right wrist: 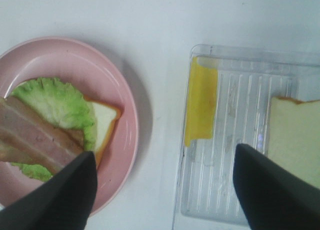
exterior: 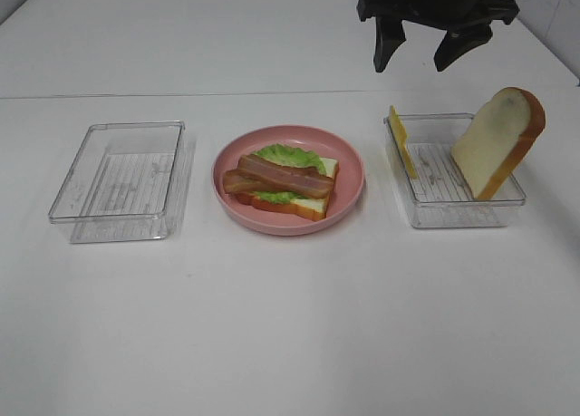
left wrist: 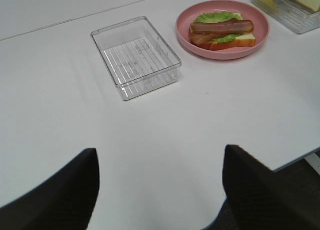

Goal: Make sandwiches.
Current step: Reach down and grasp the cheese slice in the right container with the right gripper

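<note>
A pink plate [exterior: 355, 175] sits in the middle of the tabletop [exterior: 290, 325], between two clear trays. On it lies the open sandwich [exterior: 283, 182]: one bread slice [exterior: 317, 205] flat at the bottom, a lettuce leaf [exterior: 290, 154] over it, and two bacon strips [exterior: 272, 173] side by side across the leaf, uppermost.

The left tray [exterior: 136, 126] stands toward the tabletop's left edge, apart from the plate. The right tray [exterior: 453, 218] stands toward the right edge, near the plate but not touching it. Inside it the cheese [exterior: 402, 141] leans on edge against the wall nearest the plate. A second slice [exterior: 500, 137] stands tilted against the opposite wall, its top rising above the rim.

The right gripper [exterior: 412, 62] hangs in the air toward the far edge, behind the right tray. Its fingers are spread apart with nothing between them. Its wrist view looks down on the plate's rim, the gap of bare tabletop and the cheese end of the right tray.

The left gripper [left wrist: 160, 190] is outside the high view. Its wrist view shows its fingers wide apart, holding nothing, by an edge of the tabletop and well apart from the left tray.
</note>
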Motion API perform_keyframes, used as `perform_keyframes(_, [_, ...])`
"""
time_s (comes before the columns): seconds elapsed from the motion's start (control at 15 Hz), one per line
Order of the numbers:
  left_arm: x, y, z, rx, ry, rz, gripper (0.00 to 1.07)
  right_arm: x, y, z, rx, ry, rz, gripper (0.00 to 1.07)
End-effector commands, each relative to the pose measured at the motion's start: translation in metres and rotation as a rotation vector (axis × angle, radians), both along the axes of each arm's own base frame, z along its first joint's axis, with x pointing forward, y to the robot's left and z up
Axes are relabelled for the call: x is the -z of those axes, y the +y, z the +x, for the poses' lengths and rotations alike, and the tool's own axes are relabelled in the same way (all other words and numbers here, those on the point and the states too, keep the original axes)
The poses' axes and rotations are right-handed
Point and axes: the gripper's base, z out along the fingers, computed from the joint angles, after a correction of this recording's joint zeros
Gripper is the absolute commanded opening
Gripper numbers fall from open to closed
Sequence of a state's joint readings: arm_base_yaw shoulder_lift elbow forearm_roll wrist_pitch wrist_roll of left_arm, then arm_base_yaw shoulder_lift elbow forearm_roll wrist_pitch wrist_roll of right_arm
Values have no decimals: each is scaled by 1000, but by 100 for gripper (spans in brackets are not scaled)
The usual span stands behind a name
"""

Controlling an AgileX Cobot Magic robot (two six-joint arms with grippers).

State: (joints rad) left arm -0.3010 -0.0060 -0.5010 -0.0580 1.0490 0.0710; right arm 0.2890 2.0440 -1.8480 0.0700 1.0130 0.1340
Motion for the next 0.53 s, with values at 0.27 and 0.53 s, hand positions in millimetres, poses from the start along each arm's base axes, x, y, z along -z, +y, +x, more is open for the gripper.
perform_keyframes(0.27, [0, 1, -3, 1, -28, -12, 68, 33, -1, 19, -25, -9, -22, 63])
perform_keyframes(0.53, [0, 1, -3, 1, -28, -12, 68, 78, -1, 32, -33, 27, -76, 63])
